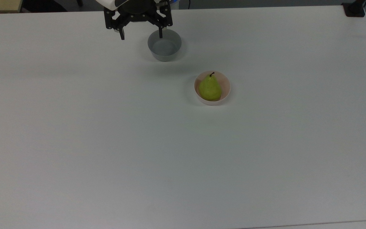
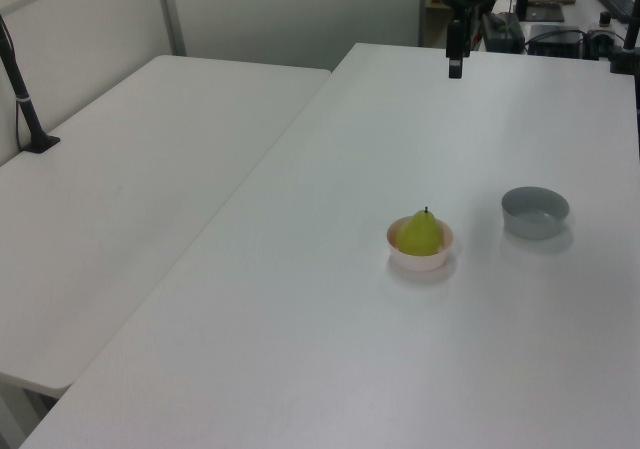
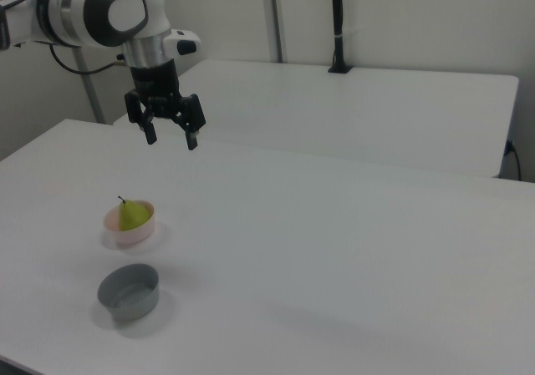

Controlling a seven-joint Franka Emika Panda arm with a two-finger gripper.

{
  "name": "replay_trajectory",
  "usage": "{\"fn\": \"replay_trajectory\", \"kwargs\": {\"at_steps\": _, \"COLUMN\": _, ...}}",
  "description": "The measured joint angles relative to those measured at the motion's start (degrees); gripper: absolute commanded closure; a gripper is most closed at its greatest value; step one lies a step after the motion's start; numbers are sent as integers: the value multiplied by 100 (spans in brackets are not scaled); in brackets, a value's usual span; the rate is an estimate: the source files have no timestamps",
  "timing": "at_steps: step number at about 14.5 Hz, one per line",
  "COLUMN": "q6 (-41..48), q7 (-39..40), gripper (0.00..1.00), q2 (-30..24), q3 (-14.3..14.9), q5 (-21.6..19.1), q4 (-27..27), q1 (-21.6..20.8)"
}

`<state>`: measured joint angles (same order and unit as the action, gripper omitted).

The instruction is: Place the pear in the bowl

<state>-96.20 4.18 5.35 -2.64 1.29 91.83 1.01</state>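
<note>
In the middle of the top view, the pear [image 1: 210, 88] sits inside the pink bowl [image 1: 226, 93], stem up. It could only roll if bumped. Farther up the frame, beyond the grey bowl [image 1: 164, 45], the gripper [image 1: 141, 33] hangs empty, fingers spread wide.

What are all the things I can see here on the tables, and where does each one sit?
pear: one, yellow-green with a dark stem, sitting upright inside the pink bowl.
pink bowl: one, pale pink, on the white table, holding the pear.
grey bowl: one, grey, nothing in it, on the table apart from the pink bowl.
white table: one, white, carrying both bowls.
second table: one, white, on the left view's left, beside the first.
black post: one, standing on the second table.
gripper: one, black, fingers open, raised above the table, holding nothing.
</note>
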Motion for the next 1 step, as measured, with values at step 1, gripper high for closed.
{"fn": "replay_trajectory", "kwargs": {"at_steps": 1, "q6": 0, "q7": 0, "gripper": 0, "q2": 0, "q3": 0, "q5": -2, "q4": 6, "q1": 15}}
